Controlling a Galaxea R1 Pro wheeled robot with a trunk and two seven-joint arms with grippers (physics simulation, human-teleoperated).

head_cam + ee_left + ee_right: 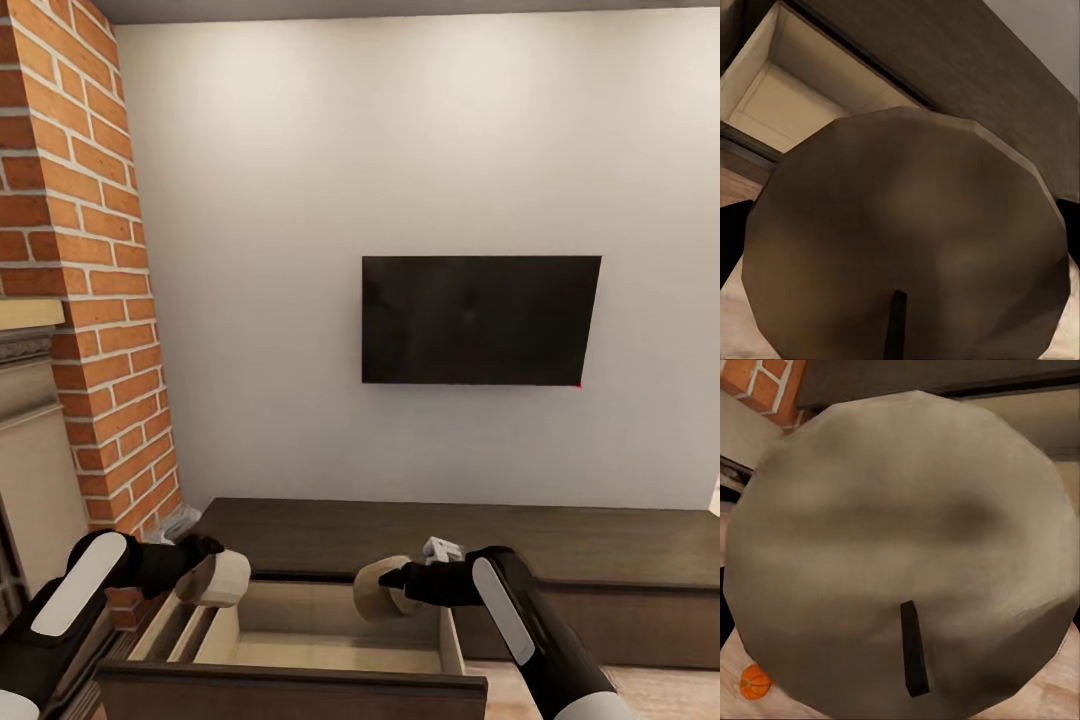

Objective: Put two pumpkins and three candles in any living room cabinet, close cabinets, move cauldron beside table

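Candles, two of them, are held over the open drawer of the cabinet [420, 535], one in each claw. Each is a short, stubby cylinder of pale waxy tan with a faceted round face and a thin dark wick. The left gripper [205, 568], at about 8 o'clock in the head view, is clenched around the left candle [222, 578], cream-sided there. In the left wrist view this candle [907, 240] shows a brownish, many-sided top with its wick [896, 322] standing near the middle. The right gripper [392, 580], near 6 o'clock, is clamped on the right candle [372, 590], whose round end faces left. In the right wrist view this candle [900, 547] is a greyer beige disc with a short black wick [913, 646].

Beneath both, the one drawer [300, 640] stands pulled out: pale, smooth wood inside, dark-brown grained front, with a divider strip at its left end. The cabinet is long, low and flat-topped, running toward 3 o'clock along the white wall.

One pumpkin [754, 681], small, orange and ribbed, lies on the light wood floor [1050, 690] at the candle's edge in the right wrist view.

A single flat black television [480, 320] hangs on the wall near centre. One red-brick column [90, 260] rises from 9 to 11 o'clock.
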